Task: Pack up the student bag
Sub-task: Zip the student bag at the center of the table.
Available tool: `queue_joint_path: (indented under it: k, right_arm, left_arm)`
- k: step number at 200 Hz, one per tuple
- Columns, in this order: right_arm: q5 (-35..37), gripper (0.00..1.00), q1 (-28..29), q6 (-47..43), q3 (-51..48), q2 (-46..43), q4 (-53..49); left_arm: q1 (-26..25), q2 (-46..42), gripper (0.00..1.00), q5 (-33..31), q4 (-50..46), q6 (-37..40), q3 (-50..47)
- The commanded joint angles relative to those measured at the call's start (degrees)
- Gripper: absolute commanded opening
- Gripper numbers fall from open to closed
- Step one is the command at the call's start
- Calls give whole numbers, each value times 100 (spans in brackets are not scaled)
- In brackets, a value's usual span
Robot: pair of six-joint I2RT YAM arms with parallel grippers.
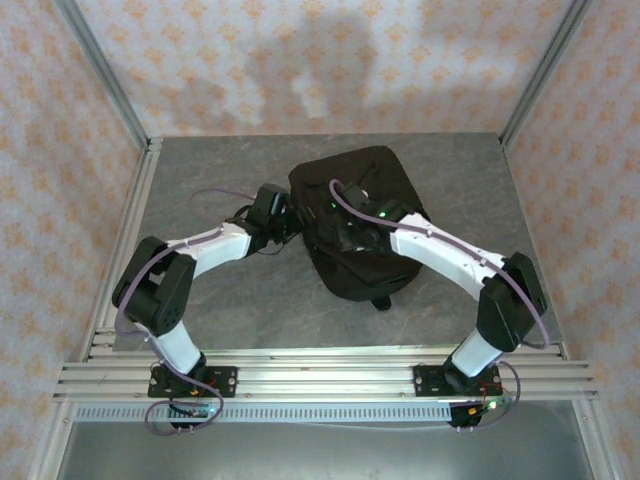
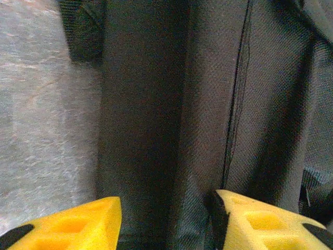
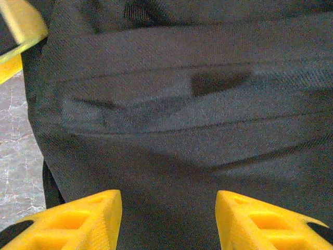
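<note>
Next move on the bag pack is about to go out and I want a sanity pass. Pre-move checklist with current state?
1. student bag lying on the table, inside its edges: ok.
2. left gripper at the bag's left edge, jaws apart: ok.
3. right gripper over the bag's front panel, jaws apart: ok.
4. Fabric actually pinched by either gripper: no.
5. Bag's mouth open for packing: cannot tell.
6. Clearance between grippers: probably not ok; a left finger sits close in the right wrist view.
</note>
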Motion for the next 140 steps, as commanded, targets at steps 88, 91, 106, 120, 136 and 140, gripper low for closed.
queue_joint_path:
  k: [88, 91, 106, 120, 136, 140]
  right_arm:
    - [-1054, 42, -25, -309, -160, -660, -161]
    - [-1096, 41, -25, -305, -170, -673, -154]
    - [-1402, 37, -16, -164, -264, -853, -61]
    - [-1638, 34, -8, 19, -325, -957, 13]
    - [-1812, 33, 43, 206, -398, -1027, 133]
    - [-1822, 32, 58, 260, -414, -1037, 154]
  left_arm:
    - [-20, -390, 0, 323, 495, -975, 228]
    - [-25, -467, 0, 296, 442, -1002, 211]
    - [-56, -799, 0, 169, 231, -1143, 105]
    - [-95, -1061, 0, 109, 90, -1240, 10]
    - [-148, -1305, 0, 64, -38, -1338, -96]
    - [-165, -1353, 0, 66, -56, -1363, -123]
